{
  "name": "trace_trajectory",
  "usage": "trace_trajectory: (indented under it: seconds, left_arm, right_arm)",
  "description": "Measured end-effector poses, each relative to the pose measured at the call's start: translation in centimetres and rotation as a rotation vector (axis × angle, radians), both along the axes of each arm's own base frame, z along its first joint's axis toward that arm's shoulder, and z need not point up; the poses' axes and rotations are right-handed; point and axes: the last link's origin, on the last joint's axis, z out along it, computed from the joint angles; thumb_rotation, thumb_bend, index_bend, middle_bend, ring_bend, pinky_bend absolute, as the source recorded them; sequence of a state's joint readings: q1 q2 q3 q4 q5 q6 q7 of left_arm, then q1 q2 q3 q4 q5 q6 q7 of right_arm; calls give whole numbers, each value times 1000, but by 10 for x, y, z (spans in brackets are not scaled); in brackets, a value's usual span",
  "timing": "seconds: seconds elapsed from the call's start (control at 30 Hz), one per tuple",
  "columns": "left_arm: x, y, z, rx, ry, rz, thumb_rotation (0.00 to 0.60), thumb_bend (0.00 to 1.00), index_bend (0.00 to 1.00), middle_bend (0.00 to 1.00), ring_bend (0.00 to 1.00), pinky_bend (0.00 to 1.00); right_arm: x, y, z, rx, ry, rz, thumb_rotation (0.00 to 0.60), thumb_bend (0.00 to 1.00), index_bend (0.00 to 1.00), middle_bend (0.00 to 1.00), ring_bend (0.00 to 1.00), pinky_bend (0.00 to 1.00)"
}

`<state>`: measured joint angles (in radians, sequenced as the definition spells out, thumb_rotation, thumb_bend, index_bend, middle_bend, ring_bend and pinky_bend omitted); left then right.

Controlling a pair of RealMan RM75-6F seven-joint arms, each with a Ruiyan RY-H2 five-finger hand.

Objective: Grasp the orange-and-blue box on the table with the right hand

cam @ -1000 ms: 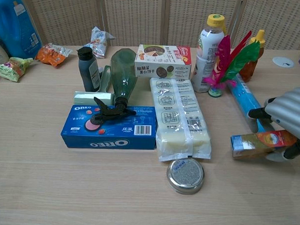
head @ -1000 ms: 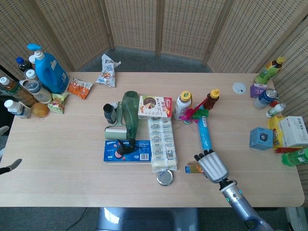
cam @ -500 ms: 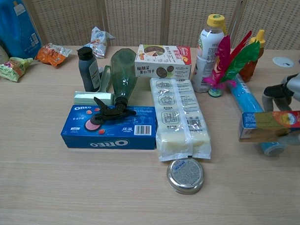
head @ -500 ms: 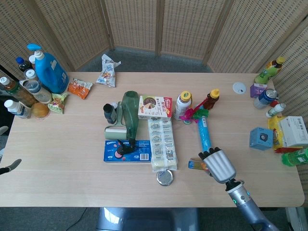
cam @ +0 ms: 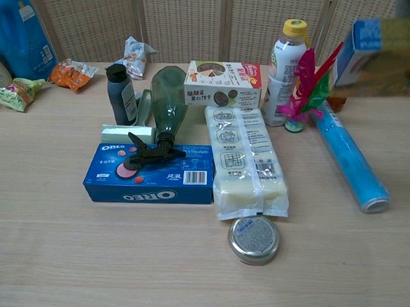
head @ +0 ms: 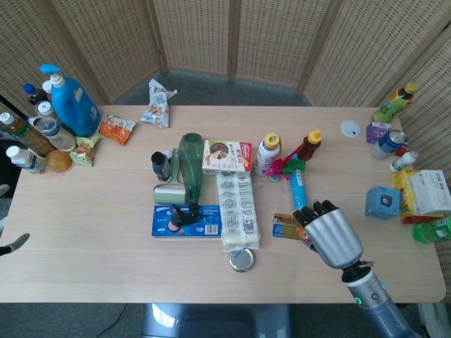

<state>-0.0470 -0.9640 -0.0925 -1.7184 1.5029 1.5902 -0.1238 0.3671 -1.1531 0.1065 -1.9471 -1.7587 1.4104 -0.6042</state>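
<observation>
The right hand [head: 331,236] holds the orange-and-blue box [head: 287,226], its fingers curled over the box's near end. The box juts leftward from the fingers, raised off the table [head: 106,267], above the blue roll [cam: 349,158] and right of the white packet [head: 237,210].

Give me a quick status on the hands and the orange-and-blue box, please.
Right hand holds the orange-and-blue box, raised off the table. Left hand just in view at the left edge. Nothing blocking; blue roll lies below it.
</observation>
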Motion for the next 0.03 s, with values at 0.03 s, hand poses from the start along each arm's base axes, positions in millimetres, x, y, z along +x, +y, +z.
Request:
trace_trajectory:
  seconds: [0.03]
  left_arm:
    - [0, 0, 0, -1, 0, 0, 600, 0, 166, 0, 0, 0]
  right_arm:
    - [6, 0, 5, -9, -8, 9, 600, 0, 509, 691, 496, 663]
